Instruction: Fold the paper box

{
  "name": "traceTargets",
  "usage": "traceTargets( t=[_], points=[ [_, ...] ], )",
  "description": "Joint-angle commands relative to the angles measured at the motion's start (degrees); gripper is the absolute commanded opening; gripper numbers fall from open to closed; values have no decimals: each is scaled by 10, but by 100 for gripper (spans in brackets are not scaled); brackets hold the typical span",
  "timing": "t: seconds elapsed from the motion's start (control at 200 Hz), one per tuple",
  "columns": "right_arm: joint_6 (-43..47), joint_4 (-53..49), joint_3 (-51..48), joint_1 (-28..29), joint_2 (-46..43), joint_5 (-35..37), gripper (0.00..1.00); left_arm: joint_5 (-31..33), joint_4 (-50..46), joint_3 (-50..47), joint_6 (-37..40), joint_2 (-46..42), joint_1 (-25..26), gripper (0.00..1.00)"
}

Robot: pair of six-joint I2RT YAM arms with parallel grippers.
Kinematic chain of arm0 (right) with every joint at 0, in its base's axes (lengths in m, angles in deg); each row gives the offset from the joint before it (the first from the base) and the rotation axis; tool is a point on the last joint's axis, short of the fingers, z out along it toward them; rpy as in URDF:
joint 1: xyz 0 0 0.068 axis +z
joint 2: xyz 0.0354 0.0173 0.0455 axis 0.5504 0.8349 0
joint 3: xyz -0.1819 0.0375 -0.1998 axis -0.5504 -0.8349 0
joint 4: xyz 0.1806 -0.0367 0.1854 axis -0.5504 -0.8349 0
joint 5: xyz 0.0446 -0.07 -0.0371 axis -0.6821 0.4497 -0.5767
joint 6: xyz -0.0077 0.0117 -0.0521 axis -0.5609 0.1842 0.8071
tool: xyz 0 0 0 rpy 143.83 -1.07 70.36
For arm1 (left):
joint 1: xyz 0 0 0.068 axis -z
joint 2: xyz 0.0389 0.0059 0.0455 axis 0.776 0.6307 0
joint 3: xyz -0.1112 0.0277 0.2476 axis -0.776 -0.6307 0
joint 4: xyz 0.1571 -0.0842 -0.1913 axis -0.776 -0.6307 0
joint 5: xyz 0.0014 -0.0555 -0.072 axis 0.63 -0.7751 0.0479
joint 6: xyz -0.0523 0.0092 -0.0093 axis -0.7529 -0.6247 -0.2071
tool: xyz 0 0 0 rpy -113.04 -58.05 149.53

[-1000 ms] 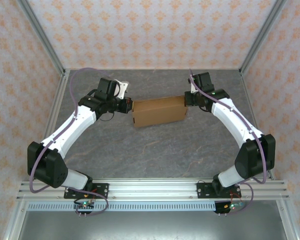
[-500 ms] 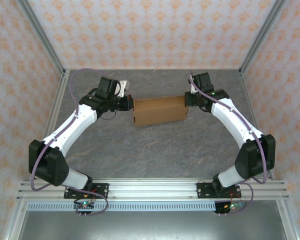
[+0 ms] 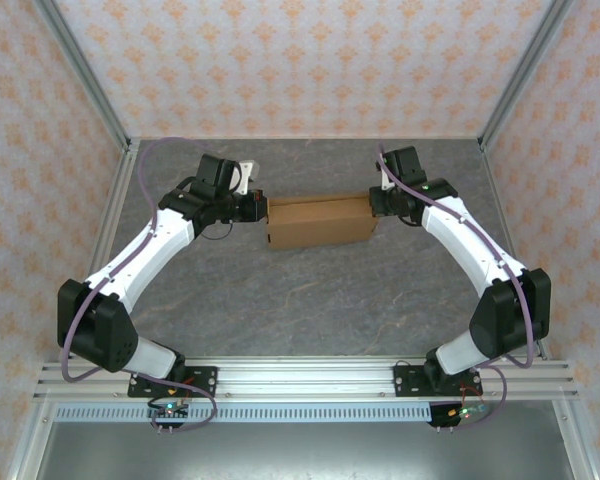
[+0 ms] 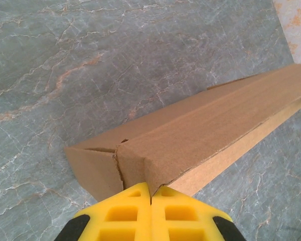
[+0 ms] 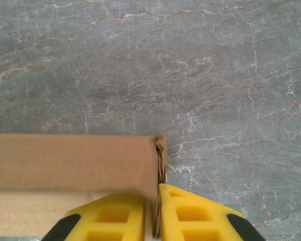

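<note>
Since a second ago the paper box (image 3: 318,222) has squared up slightly, right end nudged outward. It is held above the table between both arms. Left gripper (image 4: 150,190): wrist view shows jaws clenched on the thin cardboard at the box's end corner. Right gripper (image 5: 153,197): wrist view shows jaws opening at the box's end edge. Top view is too coarse for either.

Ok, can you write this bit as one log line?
paper box: held above table | left gripper: shut at its left end | right gripper: opening at its right edge
</note>
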Motion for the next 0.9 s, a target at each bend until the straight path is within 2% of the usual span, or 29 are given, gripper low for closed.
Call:
traceTargets(
  t=[0.0,0.12,0.27,0.455,0.896],
  points=[
    [2,-16,-4,-4,-8,4,16,-14,7,-3,12,-9,-5,0],
    [0,-8,-11,-7,-8,-4,15,-14,8,-4,11,-9,-6,0],
    [-1,-1,-18,-10,-5,-8,7,-9,11,-6,2,-8,-6,0],
    [-2,6,-26,-10,8,-10,2,-17,28,-9,-29,-5,-5,0],
    [2,1,-14,-9,19,-12,0,-7,28,-1,-56,15,2,0]
  ],
)
